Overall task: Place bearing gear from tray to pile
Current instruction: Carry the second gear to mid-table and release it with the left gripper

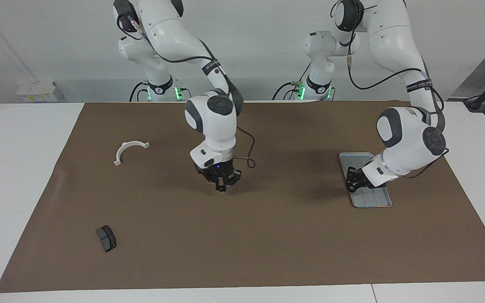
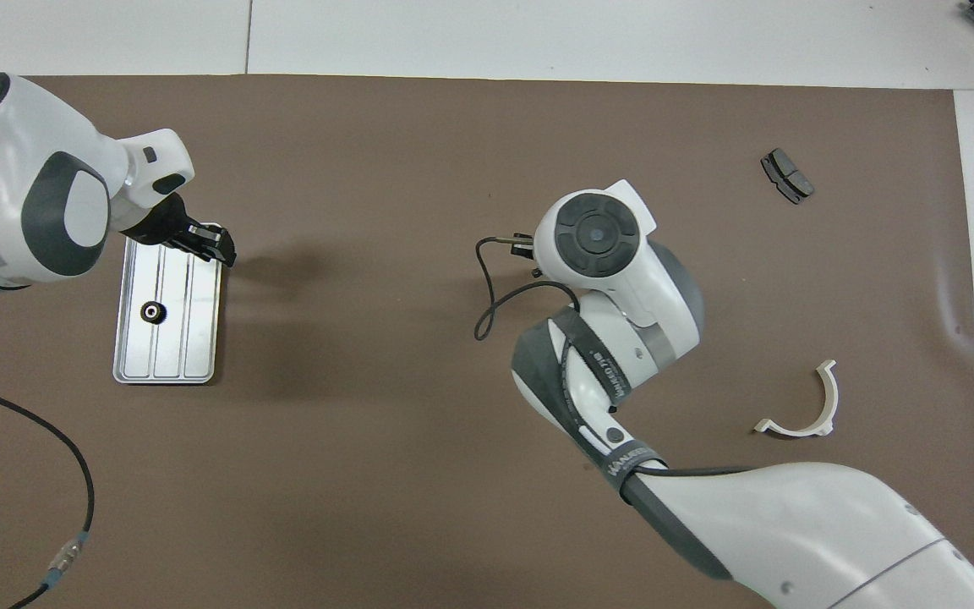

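Small black bearing gear [image 2: 152, 313] alone in grooved tray [image 2: 199, 355]. Left gripper [image 2: 210, 245] over tray rim, right gripper [image 1: 222, 182] over mat; finger states unclear.

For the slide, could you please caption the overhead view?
Left gripper over the tray's rim, bearing gear in the tray; right gripper moves mid-table.

Small black bearing gear [image 2: 153, 313] flat in grooved silver tray [image 2: 199, 338]
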Controlling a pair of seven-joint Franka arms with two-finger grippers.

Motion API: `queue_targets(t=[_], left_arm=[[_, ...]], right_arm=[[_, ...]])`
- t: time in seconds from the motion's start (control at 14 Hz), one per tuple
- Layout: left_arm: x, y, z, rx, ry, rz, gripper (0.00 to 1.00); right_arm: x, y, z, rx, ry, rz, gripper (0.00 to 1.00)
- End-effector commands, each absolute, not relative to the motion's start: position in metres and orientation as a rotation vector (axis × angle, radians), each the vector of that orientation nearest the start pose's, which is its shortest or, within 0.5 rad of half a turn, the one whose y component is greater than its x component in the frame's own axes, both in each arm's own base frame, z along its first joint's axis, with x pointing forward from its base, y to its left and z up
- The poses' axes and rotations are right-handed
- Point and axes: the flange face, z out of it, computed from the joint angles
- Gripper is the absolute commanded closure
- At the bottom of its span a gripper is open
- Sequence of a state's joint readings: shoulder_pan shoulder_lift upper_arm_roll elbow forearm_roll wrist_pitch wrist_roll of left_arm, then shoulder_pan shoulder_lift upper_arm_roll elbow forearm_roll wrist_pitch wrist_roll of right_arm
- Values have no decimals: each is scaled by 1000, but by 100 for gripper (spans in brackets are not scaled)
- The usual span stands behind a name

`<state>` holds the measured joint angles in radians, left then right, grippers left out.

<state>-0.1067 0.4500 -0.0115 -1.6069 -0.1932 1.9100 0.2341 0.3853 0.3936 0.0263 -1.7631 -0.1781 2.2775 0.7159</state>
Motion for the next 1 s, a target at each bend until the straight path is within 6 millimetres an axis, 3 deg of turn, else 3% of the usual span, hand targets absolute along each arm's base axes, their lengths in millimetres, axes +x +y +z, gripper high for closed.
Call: queue_targets(t=[0.0,0.29,0.43,0.64,0.72,0.86,0.93], left_arm=[[641,-151,373,-3297,254,253,79],[603,-267,375,-3253,-4,278,79],[585,-320,366,-3234,-95,222,79],[567,-362,351,-3248,-188,147,73],[561,-374,347,-3246,-195,148,58],[556,-387,338,-3250,-204,129,50],[552,-394,326,-3244,-206,134,37]], right_arm=[[592,196,355,-3157,217,-193,100],[616,110,349,-3135,119,-194,100],[627,84,338,-3135,104,-215,100],[657,59,330,-3116,150,-300,100],[670,59,328,-3101,164,-320,100],[689,57,323,-3072,184,-340,100],[697,57,318,-3061,196,-344,100]])
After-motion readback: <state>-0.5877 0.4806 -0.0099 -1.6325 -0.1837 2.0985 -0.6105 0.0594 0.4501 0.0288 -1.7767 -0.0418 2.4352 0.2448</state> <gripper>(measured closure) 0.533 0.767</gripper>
